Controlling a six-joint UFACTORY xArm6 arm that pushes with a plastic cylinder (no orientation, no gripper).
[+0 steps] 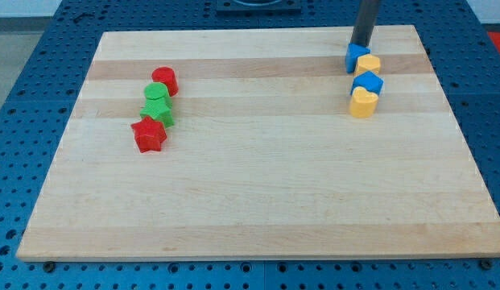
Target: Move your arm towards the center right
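Robotics lab bench: pale wooden board (258, 185) resting on blue perforated metal table (40, 48) with regular mounting holes, filling the frame's edges.

You had two clusters on the board (258, 201), well apart. At the view's left, the red cylinder (164, 79) lay topmost, the green blocks (158, 103) just below it and touching, and the red star (149, 134) lowest. At the view's upper right ran a column: blue block (356, 56), yellow block (369, 64), second blue block (367, 83), yellow heart (362, 103). My tip (360, 46) stood against the back of the topmost blue block.
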